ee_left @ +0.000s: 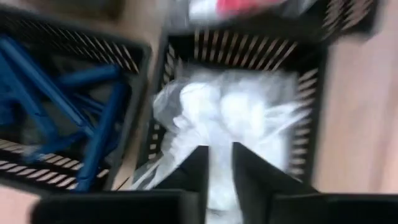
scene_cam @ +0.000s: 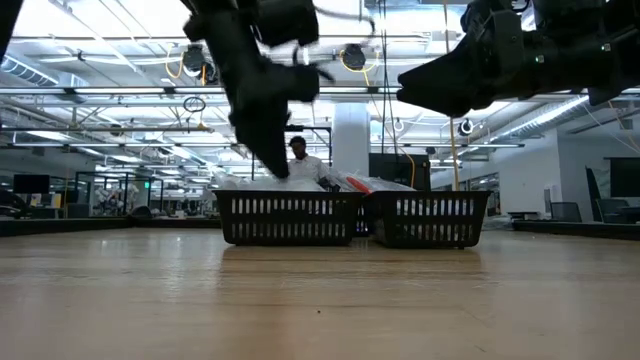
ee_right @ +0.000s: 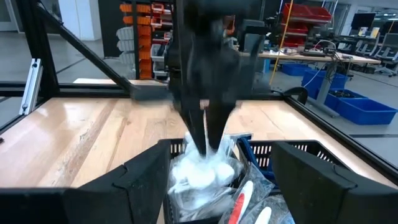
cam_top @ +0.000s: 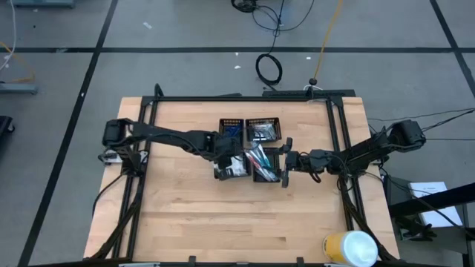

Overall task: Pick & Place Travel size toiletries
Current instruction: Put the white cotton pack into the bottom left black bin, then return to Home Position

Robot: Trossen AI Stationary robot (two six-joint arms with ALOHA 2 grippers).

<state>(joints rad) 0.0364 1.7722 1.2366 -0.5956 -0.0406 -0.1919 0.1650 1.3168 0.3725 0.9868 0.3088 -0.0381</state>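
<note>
Four black mesh trays stand together mid-table. Blue razors (cam_top: 231, 128) fill the far-left tray, silvery-white pieces (cam_top: 262, 130) the far-right one, white crinkly packets (ee_left: 224, 106) the near-left one, and toothbrushes (cam_top: 261, 159) the near-right one. My left gripper (ee_left: 219, 180) points down into the packet tray (cam_top: 231, 169) with its fingers nearly together over white plastic. My right gripper (ee_right: 227, 186) is open and hovers at the toothbrush tray's right edge (cam_top: 286, 162), touching nothing. My left gripper is opening over a white crinkly packet (ee_left: 217, 158). It comes from above, pointing down. The packet still lies among the other packets in the near-left tray.
A large yellow-and-white cylinder (cam_top: 349, 248) stands at the table's near right corner. A black frame (cam_top: 245, 99) runs along the far edge and both sides. Bare wood lies on the near side of the trays. A person (scene_cam: 298, 160) shows in the room beyond.
</note>
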